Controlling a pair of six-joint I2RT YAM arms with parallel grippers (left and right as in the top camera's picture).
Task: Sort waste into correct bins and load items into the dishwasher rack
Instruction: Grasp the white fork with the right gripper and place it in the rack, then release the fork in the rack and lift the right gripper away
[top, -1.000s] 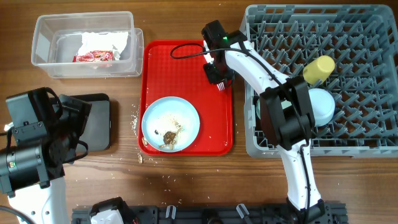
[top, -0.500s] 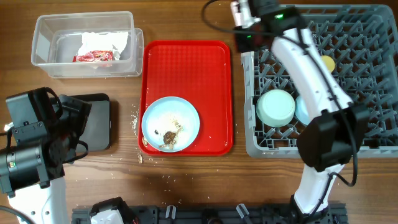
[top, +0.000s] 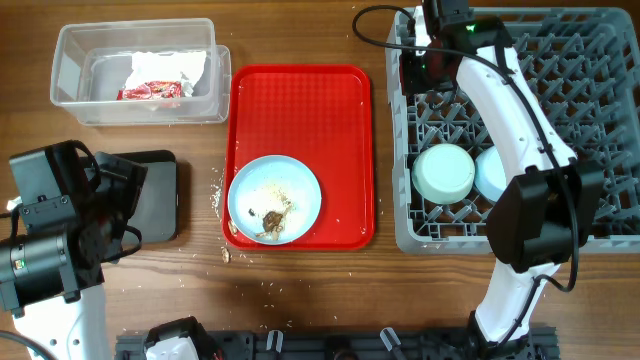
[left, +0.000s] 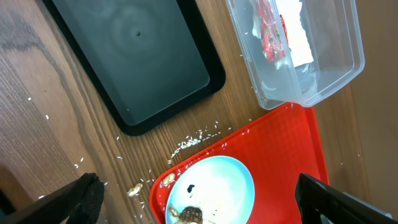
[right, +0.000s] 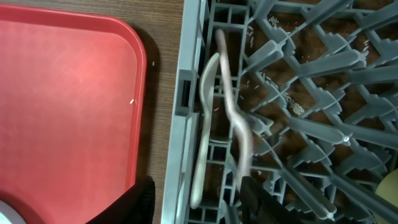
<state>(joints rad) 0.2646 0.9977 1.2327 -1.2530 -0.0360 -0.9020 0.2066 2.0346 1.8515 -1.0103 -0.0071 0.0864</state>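
The white fork (right: 208, 118) is a blur just inside the left wall of the dishwasher rack (right: 186, 93). I have carried it there from the red tray (top: 300, 100), where I was a second ago. My right gripper (right: 195, 196) is spread wider than the fork, so I judge it released. The light blue plate (top: 274, 199) with scraps waits on that tray, while the mint-green bowl (top: 444, 173) crowds nearby pegs.

The overhead camera looks straight down from high above the wooden table (top: 300, 300), covering the whole layout. The left wrist camera tilts down from mid height over the shallow black rectangular tray (left: 143, 62), clear rectangular plastic tub (left: 323, 81) and light blue round plate (left: 217, 180). The right wrist camera faces down, close on the wall of the large grey plastic lattice crate (right: 186, 62) beside the flat red plastic serving tray (right: 62, 93), which all views share.
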